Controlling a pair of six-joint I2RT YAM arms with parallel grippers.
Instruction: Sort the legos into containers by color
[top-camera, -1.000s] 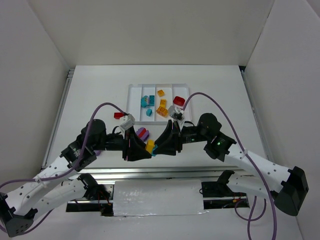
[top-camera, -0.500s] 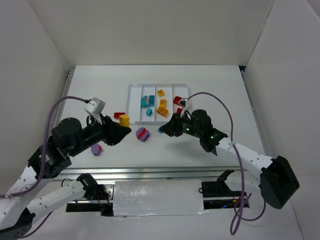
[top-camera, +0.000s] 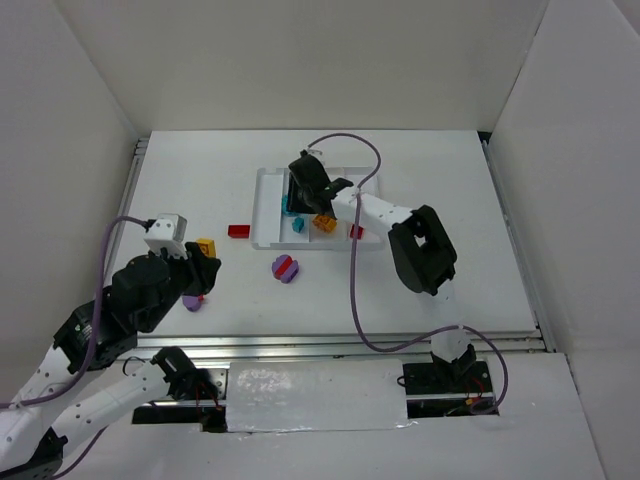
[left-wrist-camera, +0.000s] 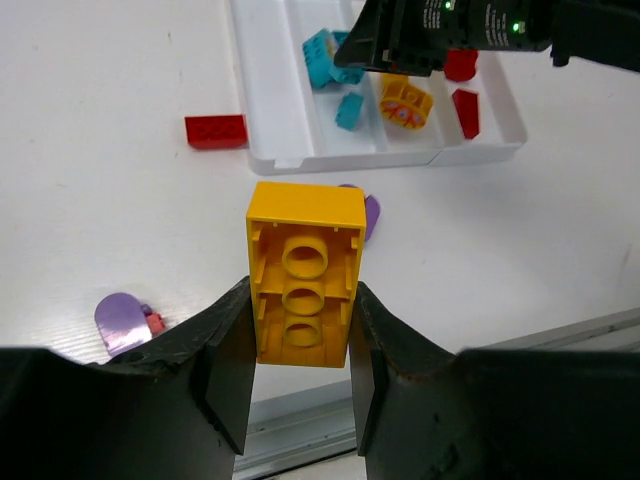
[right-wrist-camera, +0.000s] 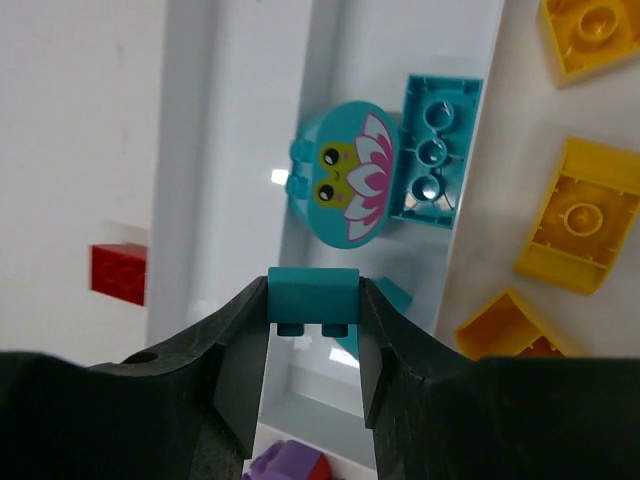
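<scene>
My left gripper (left-wrist-camera: 300, 345) is shut on a yellow-orange brick (left-wrist-camera: 303, 265), hollow underside up, held above the table left of the tray; it shows in the top view (top-camera: 207, 247). My right gripper (right-wrist-camera: 313, 325) is shut on a small teal brick (right-wrist-camera: 313, 297) and hangs over the near end of the teal compartment of the white tray (right-wrist-camera: 235, 120). Below it lie a round teal lotus piece (right-wrist-camera: 345, 185) and a teal brick (right-wrist-camera: 435, 150). In the top view the right gripper (top-camera: 294, 203) is over the tray (top-camera: 262, 210). Yellow pieces (right-wrist-camera: 575, 230) fill the neighbouring compartment.
Loose on the table: a red brick (top-camera: 238, 231) left of the tray, a round purple-and-red piece (top-camera: 286, 268) in front of it, and a purple piece (top-camera: 192, 301) near my left arm. Red pieces (left-wrist-camera: 465, 110) lie in the tray's right compartment. The leftmost compartment (left-wrist-camera: 268, 90) looks bare.
My right arm has swung from the table's middle out over the tray with the teal brick. My left arm has pulled back to the left with the yellow-orange brick.
</scene>
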